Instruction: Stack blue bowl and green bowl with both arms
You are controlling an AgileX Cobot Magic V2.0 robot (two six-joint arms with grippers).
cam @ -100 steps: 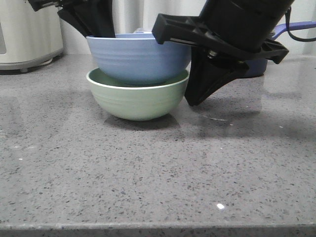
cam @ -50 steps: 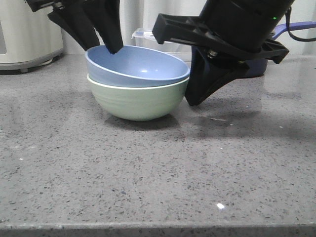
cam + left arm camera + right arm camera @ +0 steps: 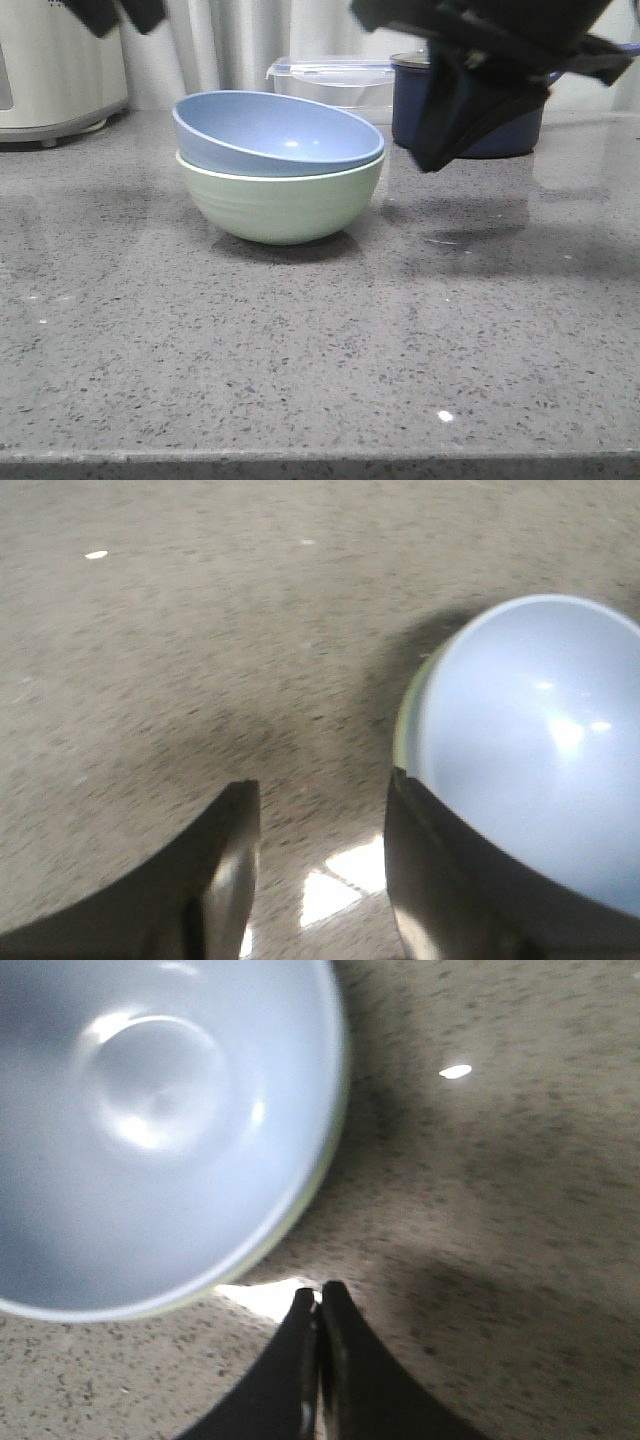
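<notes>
Low front camera faces the counter; both wrist cameras look down near it.

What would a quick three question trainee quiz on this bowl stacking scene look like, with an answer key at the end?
1. True or false: the blue bowl sits level inside the green bowl.
2. Which gripper has its fingers pressed together: A) left gripper B) right gripper?
3. Fill in: neither gripper is ____ a bowl.

Key:
1. False; it sits tilted, its rim higher on the robot's left.
2. B; the left one is open.
3. Holding; both are clear of the stack on the countertop.
</notes>
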